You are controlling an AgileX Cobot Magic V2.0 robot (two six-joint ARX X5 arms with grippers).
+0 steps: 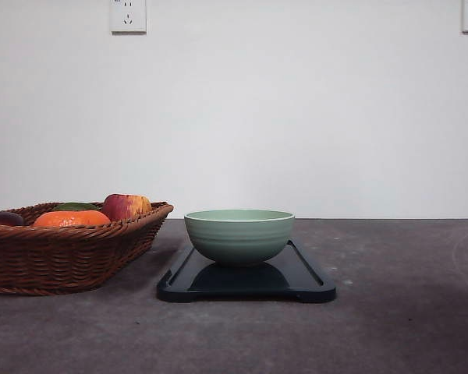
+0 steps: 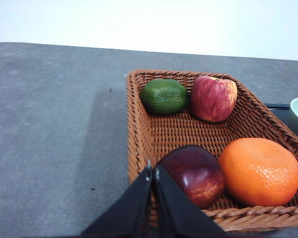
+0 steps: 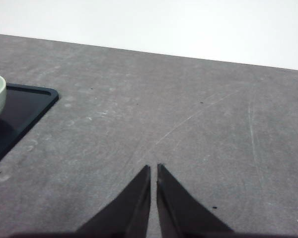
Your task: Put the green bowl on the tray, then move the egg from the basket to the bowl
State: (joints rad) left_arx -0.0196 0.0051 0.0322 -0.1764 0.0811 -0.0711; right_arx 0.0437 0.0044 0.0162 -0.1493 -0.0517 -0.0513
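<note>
In the front view, the green bowl (image 1: 239, 235) is seen standing upright on the tray (image 1: 308, 282) on the grey tabletop (image 1: 405, 319), with the basket (image 1: 62, 253) just beside the tray on the left, an orange fruit (image 1: 70, 219) and an apple (image 1: 125, 206) showing above its braided rim. In the left wrist view, the left end effector (image 2: 152, 171) is held above the basket's near rim with its fingers pressed together and nothing between them, while a lime (image 2: 164, 96), the apple, a dark red fruit (image 2: 193, 174) and the orange fruit are seen inside; no egg can be made out among them. In the right wrist view, the right end effector (image 3: 153, 171) is likewise closed up empty over bare tabletop, the tray corner and bowl edge sitting well apart from it.
</note>
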